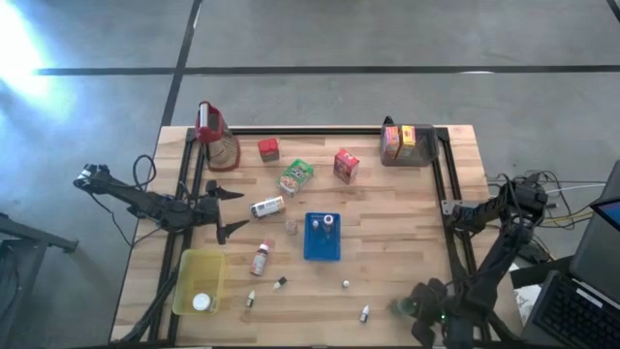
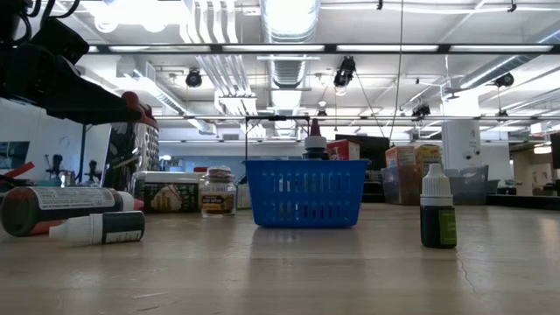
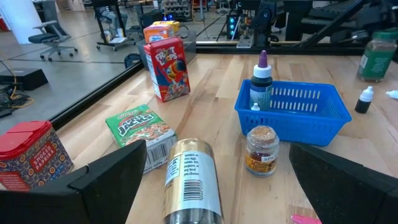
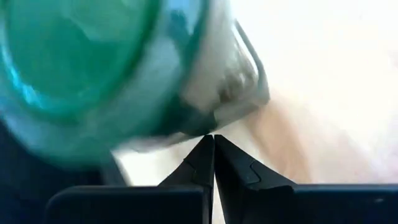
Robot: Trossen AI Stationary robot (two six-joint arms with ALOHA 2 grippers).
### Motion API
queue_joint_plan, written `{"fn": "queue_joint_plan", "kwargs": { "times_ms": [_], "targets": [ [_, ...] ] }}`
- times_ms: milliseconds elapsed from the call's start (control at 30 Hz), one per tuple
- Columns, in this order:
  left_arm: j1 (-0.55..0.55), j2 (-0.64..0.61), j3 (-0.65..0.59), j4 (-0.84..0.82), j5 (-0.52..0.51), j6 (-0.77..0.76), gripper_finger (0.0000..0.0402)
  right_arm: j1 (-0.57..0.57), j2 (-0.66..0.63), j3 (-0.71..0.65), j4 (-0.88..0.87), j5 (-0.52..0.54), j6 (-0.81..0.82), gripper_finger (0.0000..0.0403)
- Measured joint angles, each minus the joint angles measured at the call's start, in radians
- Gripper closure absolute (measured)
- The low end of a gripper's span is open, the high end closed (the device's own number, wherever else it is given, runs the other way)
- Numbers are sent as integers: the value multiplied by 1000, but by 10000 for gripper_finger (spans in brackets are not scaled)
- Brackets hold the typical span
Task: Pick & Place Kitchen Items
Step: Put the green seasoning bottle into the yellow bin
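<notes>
My left gripper (image 1: 231,210) (image 3: 217,171) is open and hovers at the table's left, its fingers pointing toward a silver can (image 1: 267,206) (image 3: 189,180) lying on its side, touching nothing. Past the can are a green carton (image 3: 140,127), a red cereal carton (image 3: 166,68), a red tin (image 3: 28,155) and a small spice jar (image 3: 261,150). My right gripper (image 1: 415,306) (image 4: 212,142) is shut at the near right corner, pointing down beside a green-lidded jar (image 1: 400,307) (image 4: 81,62). My right gripper has its shut fingertips (image 4: 202,152) right beside the jar's clear wall (image 4: 217,93), under the green lid, coming from above. Whether they touch the wall I cannot tell.
A blue basket (image 1: 323,236) (image 2: 304,192) with small bottles stands mid-table. A yellow tray (image 1: 199,281) with a white lid lies near left. The jug (image 1: 215,136) is far left, a grey bin of cartons (image 1: 407,143) far right. Small bottles (image 1: 346,284) dot the near edge.
</notes>
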Motion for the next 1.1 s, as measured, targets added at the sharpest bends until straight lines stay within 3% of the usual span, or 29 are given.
{"fn": "queue_joint_plan", "kwargs": {
  "times_ms": [400, 600, 733, 1100],
  "targets": [
    [0, 0, 0, 0, 0, 0, 2, -71, 0, -82, 0, 89, -89, 394],
    [0, 0, 0, 0, 0, 0, 2, -103, -18, -83, -18, -10, -251, 394],
    [0, 0, 0, 0, 0, 0, 2, -82, -57, -82, -16, -20, -306, 390],
    [0, 0, 0, 0, 0, 0, 2, 46, -89, -82, 6, 102, -246, 291]
  ]
}}
